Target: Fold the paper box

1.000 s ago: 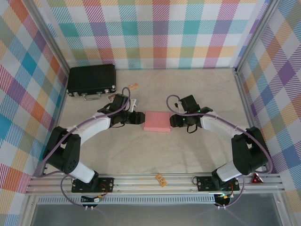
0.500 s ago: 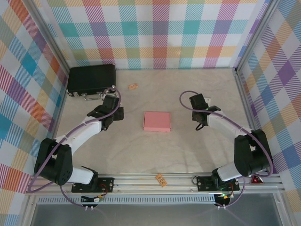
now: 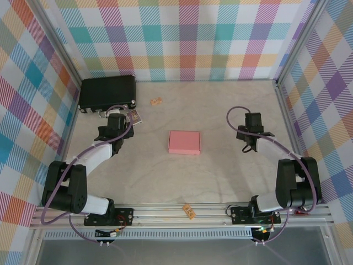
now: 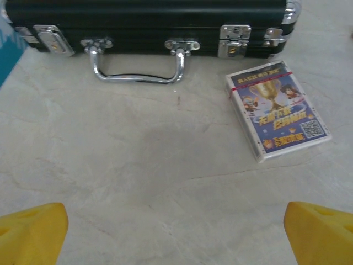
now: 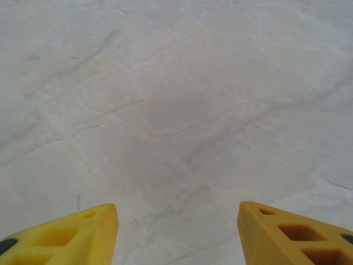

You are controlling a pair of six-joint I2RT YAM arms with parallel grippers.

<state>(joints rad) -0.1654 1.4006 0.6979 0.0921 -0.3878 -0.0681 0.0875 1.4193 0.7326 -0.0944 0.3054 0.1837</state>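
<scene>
Now that your two arms no longer crowd its short ends, the salmon-pink shallow card box (image 3: pixel 185 142) sits alone, closed up and squared, mid-way across the pale marbled table (image 3: pixel 165 182), well apart from both pincers. Your left gripper (image 4: pixel 176 234) is spread wide and empty, up by the far left corner facing the black hard case with the chrome handle (image 4: pixel 149 22) and a wrapped card pack (image 4: pixel 276 113). Your right gripper (image 5: pixel 176 232) is released too, over bare tabletop near the right edge. I'd say the folding is done and your left arm is moving on toward the case and card pack.
</scene>
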